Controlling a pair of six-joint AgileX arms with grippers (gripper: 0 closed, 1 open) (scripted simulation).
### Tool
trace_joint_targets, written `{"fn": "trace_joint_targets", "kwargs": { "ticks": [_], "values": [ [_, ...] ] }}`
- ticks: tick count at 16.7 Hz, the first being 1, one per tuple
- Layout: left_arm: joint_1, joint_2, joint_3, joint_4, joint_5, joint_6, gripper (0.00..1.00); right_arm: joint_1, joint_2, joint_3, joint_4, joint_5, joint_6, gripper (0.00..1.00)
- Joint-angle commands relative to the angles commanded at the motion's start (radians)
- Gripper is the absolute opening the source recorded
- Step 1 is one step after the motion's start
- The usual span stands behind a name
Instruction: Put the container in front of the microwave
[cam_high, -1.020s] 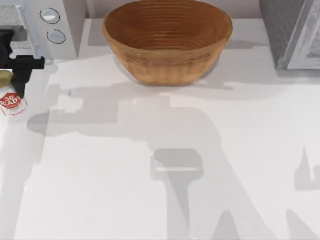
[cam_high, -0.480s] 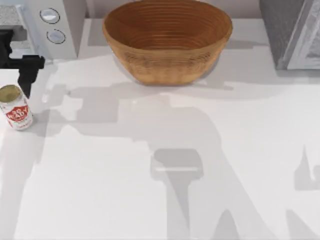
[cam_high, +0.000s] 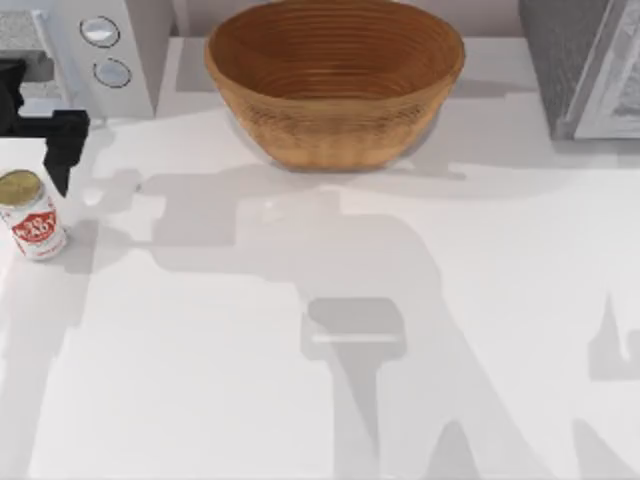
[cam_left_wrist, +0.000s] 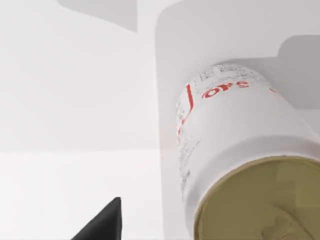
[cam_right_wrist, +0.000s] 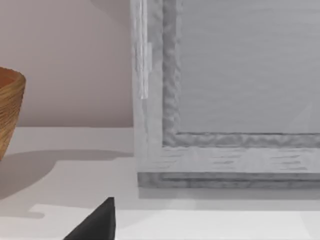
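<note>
At the far left edge of the top view, the container (cam_high: 30, 214) stands upright on the white tabletop (cam_high: 300, 400), its dull gold top facing up and its white-and-red label showing; it sits just below the microwave (cam_high: 100, 50), which occupies the upper left corner with its two round dials; the left gripper (cam_high: 55, 150) hangs just above and beside the container, its jaws released, apart from the can; in the left wrist view the container (cam_left_wrist: 240, 150) looms close with one dark fingertip (cam_left_wrist: 102, 225) clear of it; a large brown bowl (cam_high: 335, 80) fills the top centre; a darker grey appliance (cam_high: 580, 65) sits upper right; the right wrist view looks at that appliance (cam_right_wrist: 230, 90), and whether the right jaws are parted I cannot tell.
</note>
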Motion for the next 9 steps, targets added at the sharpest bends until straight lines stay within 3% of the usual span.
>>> {"fn": "trace_joint_targets", "kwargs": {
  "ticks": [9],
  "values": [
    [-0.001, -0.004, 0.153, -0.156, 0.0, -0.001, 1.0, 0.0, 0.0, 0.0, 0.0, 0.0, 0.0, 1.0]
  ]
}}
